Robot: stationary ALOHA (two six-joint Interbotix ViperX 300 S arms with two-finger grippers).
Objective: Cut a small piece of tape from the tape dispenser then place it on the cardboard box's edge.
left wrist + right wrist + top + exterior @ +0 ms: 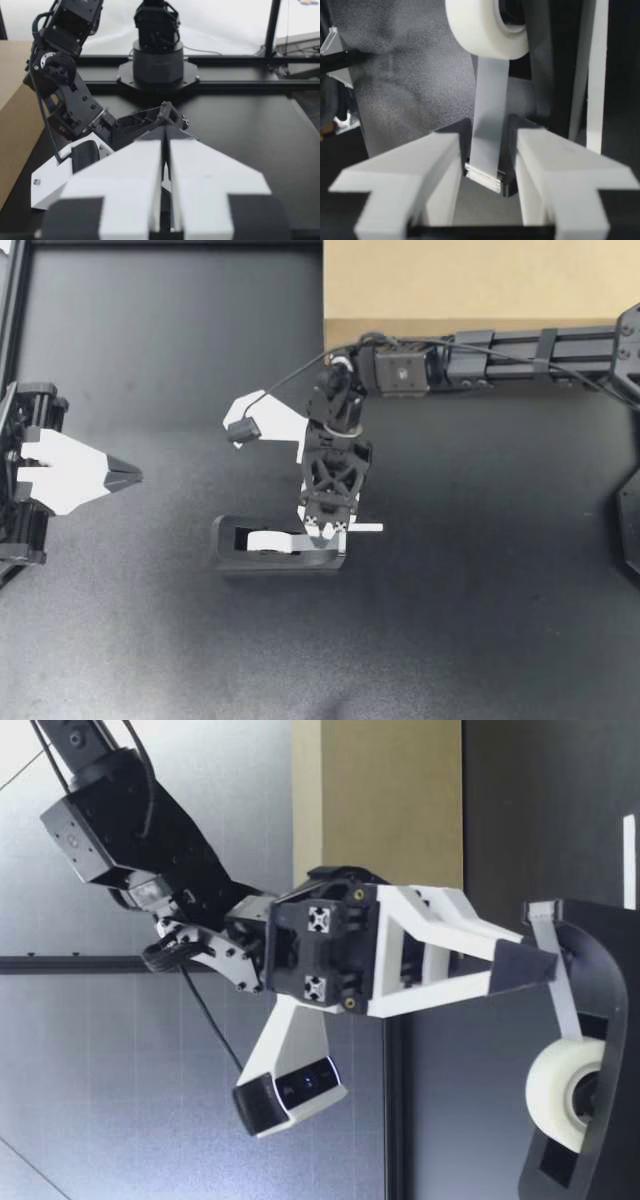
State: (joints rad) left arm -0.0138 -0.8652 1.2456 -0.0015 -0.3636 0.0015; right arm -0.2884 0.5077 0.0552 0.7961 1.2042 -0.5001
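1. My right end effector [330,529] is closing on the tape strip [488,120] coming off the roll [485,30], over the tape dispenser [235,548] on the table [480,620].
2. My left end effector [128,476] is clenched on itself, well apart.
3. The cardboard box [470,280] lies beside my right arm [520,345].

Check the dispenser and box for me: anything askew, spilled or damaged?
Nothing stands out. The tape dispenser stands upright, its strip runs straight from the roll, and the cardboard box looks undamaged.
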